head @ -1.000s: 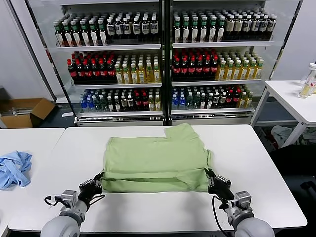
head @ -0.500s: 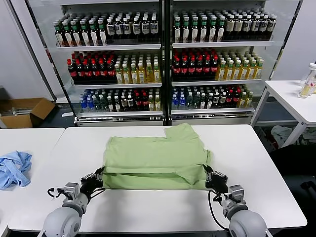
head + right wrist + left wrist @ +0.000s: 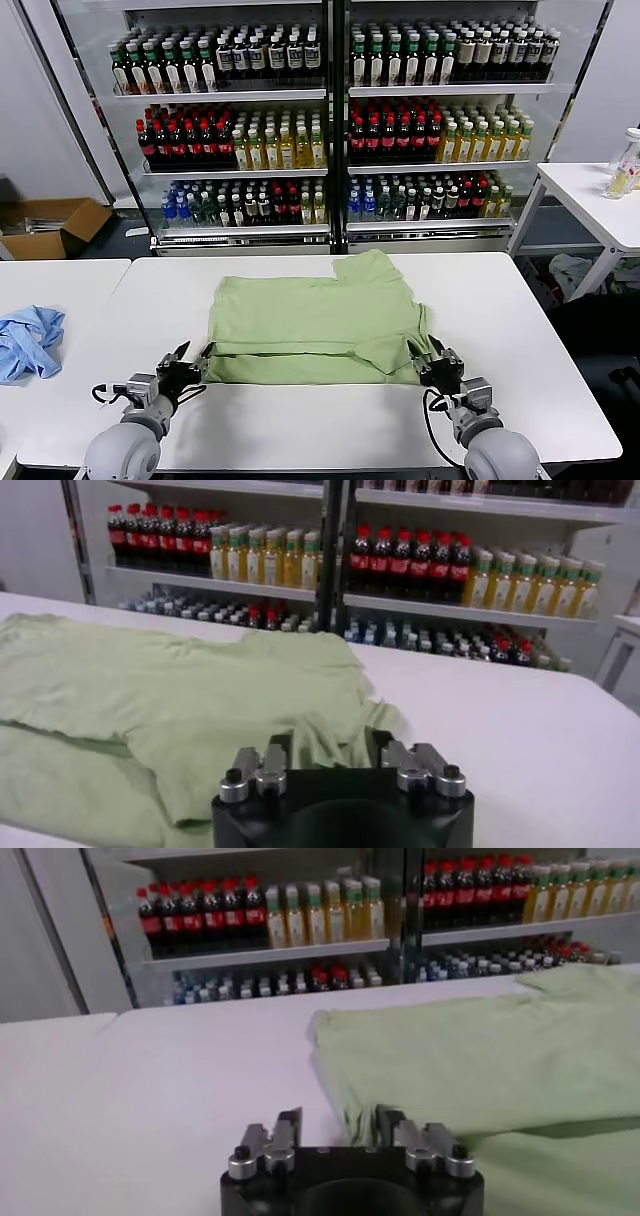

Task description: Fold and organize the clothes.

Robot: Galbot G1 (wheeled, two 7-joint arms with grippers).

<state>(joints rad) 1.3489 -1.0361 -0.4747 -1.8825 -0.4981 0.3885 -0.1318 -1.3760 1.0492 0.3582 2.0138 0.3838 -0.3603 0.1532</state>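
The light green shirt [image 3: 315,320] lies on the white table [image 3: 520,330] with its near edge folded up over the body; its print and buttons are hidden. My left gripper [image 3: 190,355] is open at the shirt's near left corner, just off the cloth. In the left wrist view the shirt [image 3: 480,1048] has its corner by one finger of the left gripper [image 3: 335,1123]. My right gripper [image 3: 437,355] is open at the near right corner. In the right wrist view the shirt [image 3: 150,690] has a fold lying loose between the spread fingers of the right gripper [image 3: 327,742].
A crumpled blue cloth [image 3: 25,340] lies on the neighbouring table at the left. Glass-door coolers full of bottles [image 3: 330,120] stand behind the table. A cardboard box [image 3: 50,225] is on the floor at far left, and another white table [image 3: 600,200] stands at the right.
Both grippers carried the near hem forward over the shirt and have let it go. The left gripper has drawn back a little towards me, and the fold now lies flat.
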